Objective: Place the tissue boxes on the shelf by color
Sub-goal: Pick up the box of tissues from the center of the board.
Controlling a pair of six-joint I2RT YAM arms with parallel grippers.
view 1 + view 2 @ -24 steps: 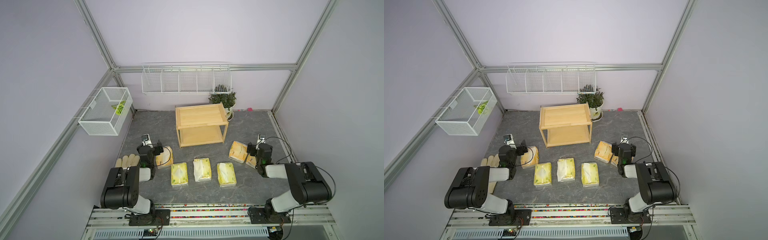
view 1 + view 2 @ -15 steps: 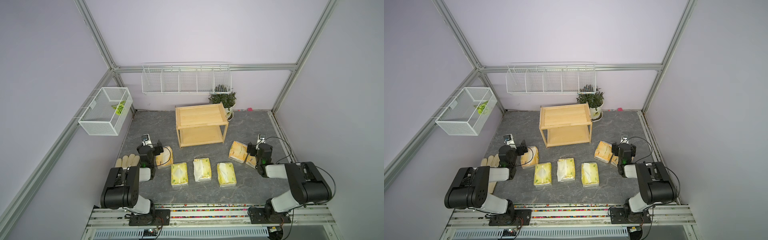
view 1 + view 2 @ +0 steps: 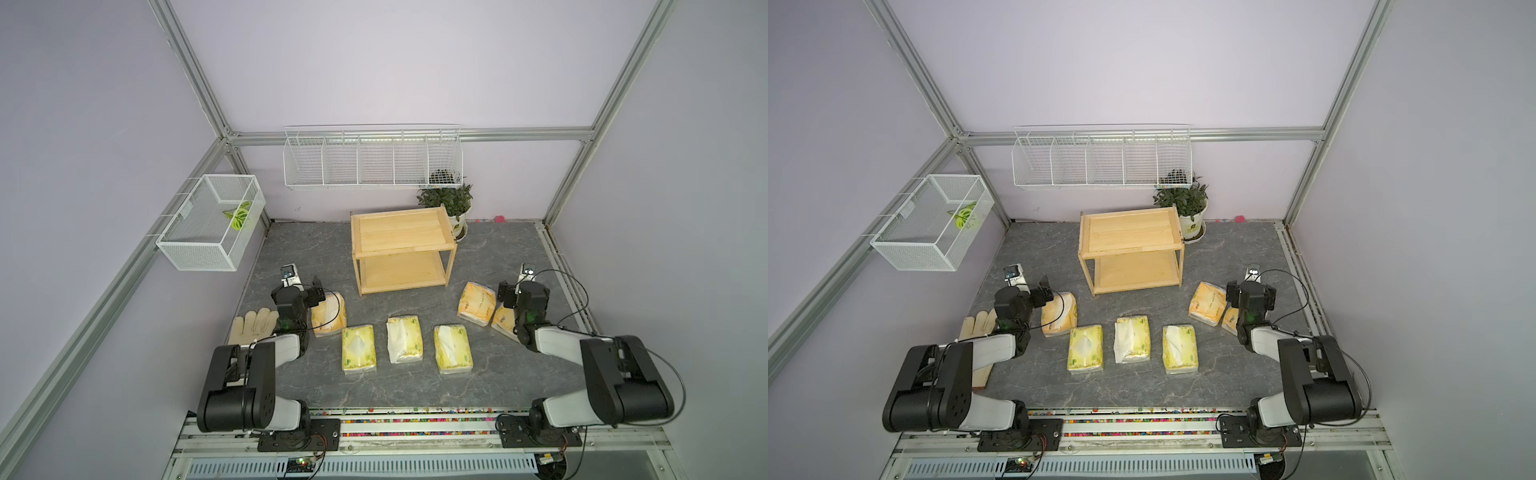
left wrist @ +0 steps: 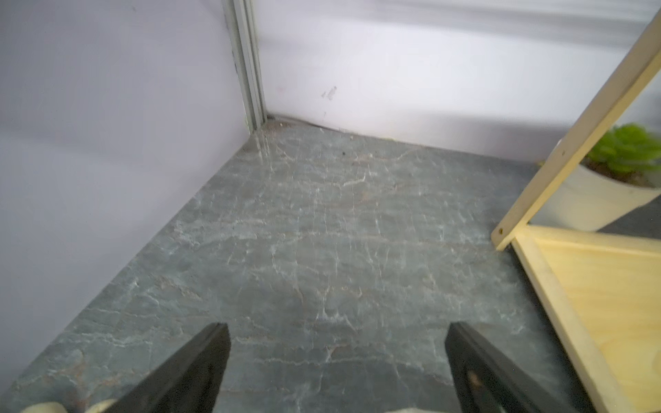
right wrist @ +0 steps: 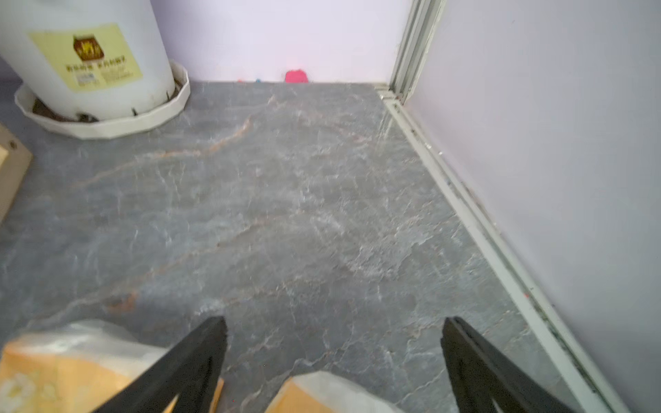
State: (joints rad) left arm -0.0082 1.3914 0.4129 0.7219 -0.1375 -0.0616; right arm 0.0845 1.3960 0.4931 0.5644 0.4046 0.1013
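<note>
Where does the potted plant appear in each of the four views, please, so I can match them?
Top view: potted plant by the back wall, behind the shelf, on the right arm's side.
Top view: same place, behind the shelf.
Left wrist: blurred leaves and pot, seen through the shelf frame.
Right wrist: only its white pot in a saucer.
Shared landmark: the shelf, a corner even in the right wrist view.

Lemon-yellow green-printed packs (image 3: 358, 348), orange-and-white packs (image 3: 476, 303), pale wooden shelf (image 3: 401, 230), grey marbled tabletop (image 3: 498, 249), cream glove (image 3: 253, 326).

open floor (image 3: 399, 307) between shelf (image 3: 403, 250) and 3 yellow packs (image 3: 404, 344), plant (image 3: 446, 198) beside shelf
</note>
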